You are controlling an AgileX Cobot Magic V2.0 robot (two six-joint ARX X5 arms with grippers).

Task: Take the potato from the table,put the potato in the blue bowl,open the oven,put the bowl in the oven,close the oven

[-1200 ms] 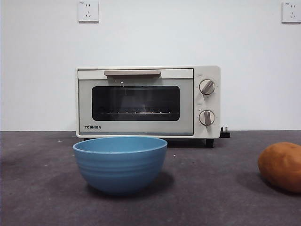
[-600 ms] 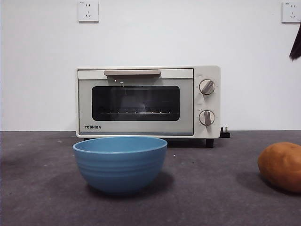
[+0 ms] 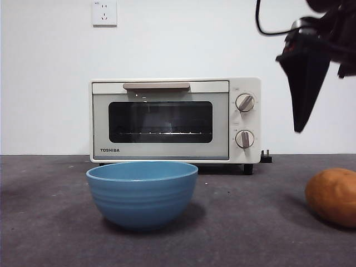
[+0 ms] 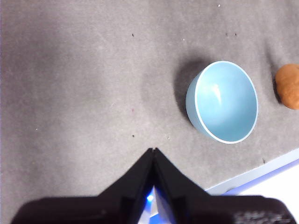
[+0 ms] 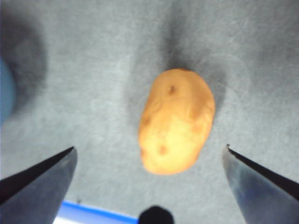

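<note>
The orange-brown potato (image 3: pixel 332 197) lies on the dark grey table (image 3: pixel 55 222) at the right edge of the front view. My right gripper (image 3: pixel 300 129) hangs open above it, up at the right; in the right wrist view the potato (image 5: pixel 176 120) sits between the spread jaws of the right gripper (image 5: pixel 149 150), some way below. The blue bowl (image 3: pixel 142 193) stands empty in front of the cream TOSHIBA oven (image 3: pixel 175 119), whose door is closed. My left gripper (image 4: pixel 153 150) is shut, high over the table, with the bowl (image 4: pixel 223 101) and potato (image 4: pixel 288 86) off to its side.
Two wall sockets (image 3: pixel 104 13) sit high on the white wall behind the oven. A black plug (image 3: pixel 266 157) rests by the oven's right foot. The table's near edge (image 4: pixel 261 170) shows in the left wrist view.
The right arm has come down into the front view from the top right, from a small black tip to a large dark gripper over the potato. Bowl, oven and potato have not moved.
</note>
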